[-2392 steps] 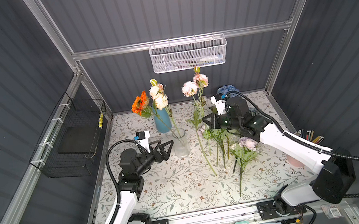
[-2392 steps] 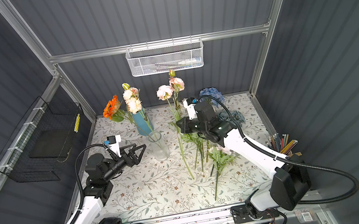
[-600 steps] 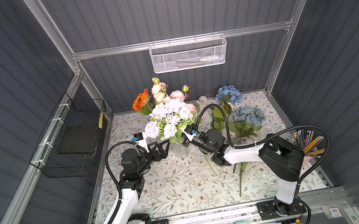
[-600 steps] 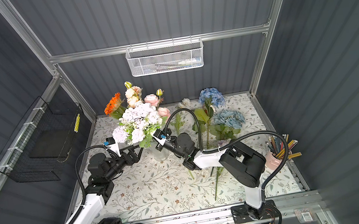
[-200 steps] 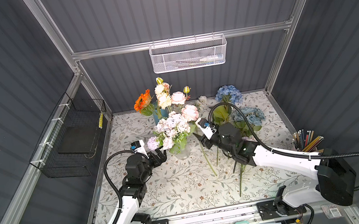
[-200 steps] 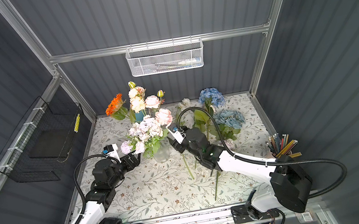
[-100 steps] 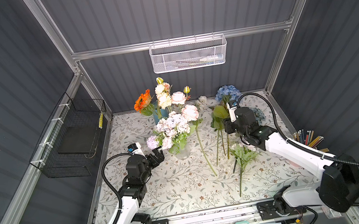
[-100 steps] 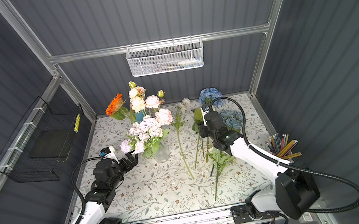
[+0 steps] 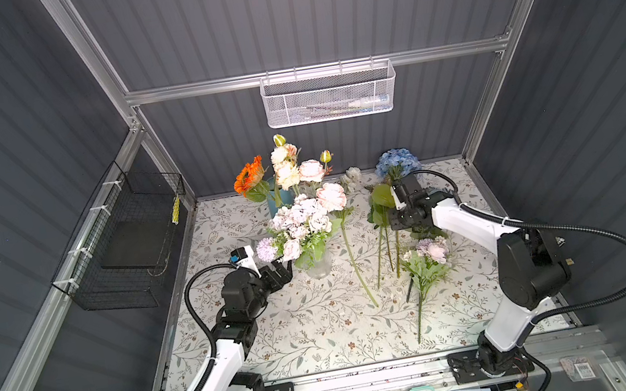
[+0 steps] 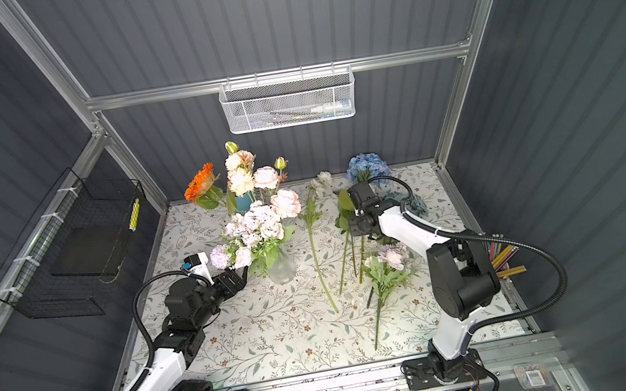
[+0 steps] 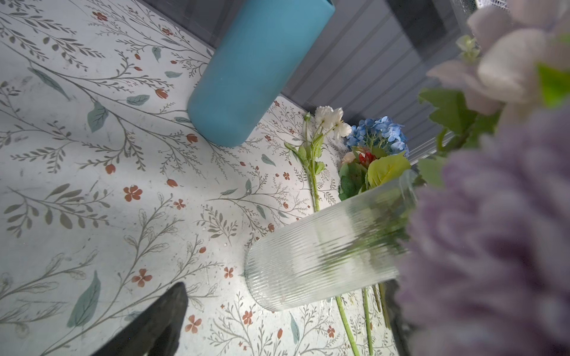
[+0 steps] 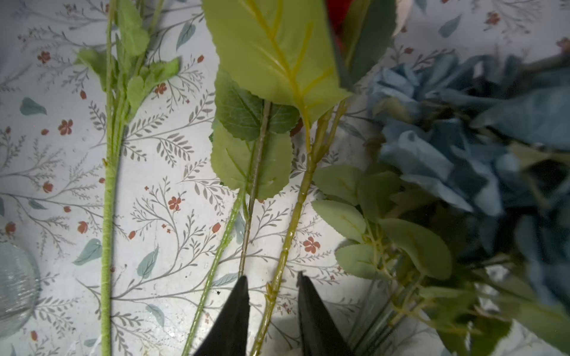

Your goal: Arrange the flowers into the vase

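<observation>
Flowers (image 9: pixel 303 223) fill the glass vase (image 9: pixel 318 267); left gripper (image 9: pixel 282 270) gapes empty beside it; right gripper (image 12: pixel 273 286), jaws slightly apart, straddles a stem (image 12: pixel 296 212) without touching it.

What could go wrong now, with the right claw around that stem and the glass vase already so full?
The right gripper straddles one stem, but a thinner stem lies right alongside, so both might be pinched. The glass vase carries a big bunch overhanging its rim, and the left gripper is open beside it, not holding it; pushing in another stem might tip it.
</observation>
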Tool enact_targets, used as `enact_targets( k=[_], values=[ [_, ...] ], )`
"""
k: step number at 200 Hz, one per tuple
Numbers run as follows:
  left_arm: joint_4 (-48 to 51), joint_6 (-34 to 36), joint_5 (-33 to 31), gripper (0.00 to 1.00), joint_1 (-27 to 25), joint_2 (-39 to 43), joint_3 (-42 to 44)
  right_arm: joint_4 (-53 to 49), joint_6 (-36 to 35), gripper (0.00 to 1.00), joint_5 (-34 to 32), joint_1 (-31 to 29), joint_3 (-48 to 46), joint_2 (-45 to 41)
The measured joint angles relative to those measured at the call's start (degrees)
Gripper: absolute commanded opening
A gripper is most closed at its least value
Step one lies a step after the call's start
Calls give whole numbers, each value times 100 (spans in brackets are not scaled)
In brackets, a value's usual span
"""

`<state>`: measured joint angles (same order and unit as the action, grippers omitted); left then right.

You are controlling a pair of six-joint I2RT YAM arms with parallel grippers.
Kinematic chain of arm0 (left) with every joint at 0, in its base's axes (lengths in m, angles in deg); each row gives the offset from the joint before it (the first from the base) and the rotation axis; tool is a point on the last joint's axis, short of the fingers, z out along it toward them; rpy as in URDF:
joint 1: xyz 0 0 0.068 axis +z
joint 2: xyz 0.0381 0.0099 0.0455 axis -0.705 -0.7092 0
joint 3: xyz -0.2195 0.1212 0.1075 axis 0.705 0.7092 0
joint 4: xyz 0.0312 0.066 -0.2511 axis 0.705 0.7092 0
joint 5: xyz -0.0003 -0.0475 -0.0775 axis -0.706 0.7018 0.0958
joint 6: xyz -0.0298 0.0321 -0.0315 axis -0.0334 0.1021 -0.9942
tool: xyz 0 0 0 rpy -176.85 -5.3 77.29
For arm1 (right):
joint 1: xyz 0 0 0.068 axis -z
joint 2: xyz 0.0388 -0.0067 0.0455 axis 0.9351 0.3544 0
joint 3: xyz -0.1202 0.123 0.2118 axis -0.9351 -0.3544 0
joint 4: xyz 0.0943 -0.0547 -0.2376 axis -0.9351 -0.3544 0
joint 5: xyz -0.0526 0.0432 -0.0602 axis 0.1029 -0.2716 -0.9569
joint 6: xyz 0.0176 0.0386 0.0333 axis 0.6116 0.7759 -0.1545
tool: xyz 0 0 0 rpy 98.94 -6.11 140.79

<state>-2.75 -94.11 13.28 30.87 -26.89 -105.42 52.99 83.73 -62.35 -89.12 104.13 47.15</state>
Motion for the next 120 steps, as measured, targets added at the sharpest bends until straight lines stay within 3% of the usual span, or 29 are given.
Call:
enact_targets(
  k=[37,120],
  values=[
    [-92,-17,31,100,0,-2,24,-50,90,24,452,7,186,492],
    [-146,20,249,100,0,44,33,-92,214,24,625,7,363,1069]
  ],
)
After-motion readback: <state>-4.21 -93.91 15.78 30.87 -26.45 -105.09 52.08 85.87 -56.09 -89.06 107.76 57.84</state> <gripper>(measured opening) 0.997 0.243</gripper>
